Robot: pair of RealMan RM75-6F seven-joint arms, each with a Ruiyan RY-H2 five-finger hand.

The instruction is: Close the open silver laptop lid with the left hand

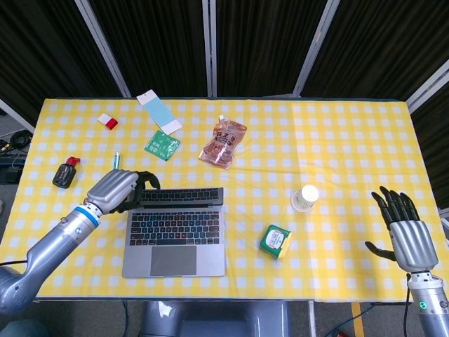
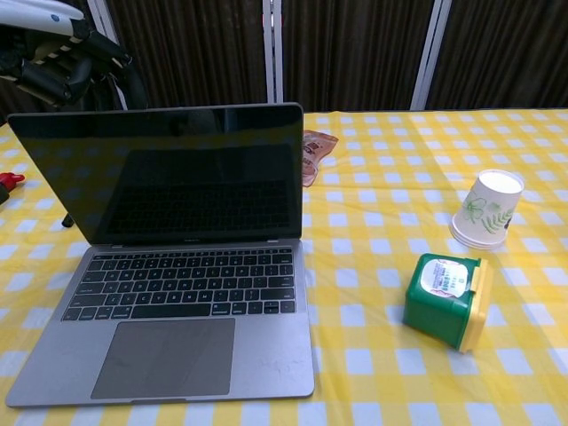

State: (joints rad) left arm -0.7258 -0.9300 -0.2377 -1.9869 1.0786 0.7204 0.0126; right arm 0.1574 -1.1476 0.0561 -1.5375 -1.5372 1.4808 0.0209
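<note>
The silver laptop [image 1: 175,235] [image 2: 186,293] lies near the table's front left, its dark-screened lid [image 1: 181,196] [image 2: 164,173] tipped forward over the keyboard. My left hand [image 1: 116,189] [image 2: 67,67] hooks curled fingers over the lid's top left corner and presses on it from behind. My right hand [image 1: 403,228] hovers open at the table's right front edge, far from the laptop; the chest view does not show it.
A white paper cup [image 1: 305,198] [image 2: 484,210] and a green box [image 1: 275,241] [image 2: 446,299] lie right of the laptop. Behind it are a snack pouch [image 1: 224,142], a green sachet [image 1: 163,145], a blue card [image 1: 158,111], a red-white block [image 1: 107,121] and a small black item [image 1: 64,173].
</note>
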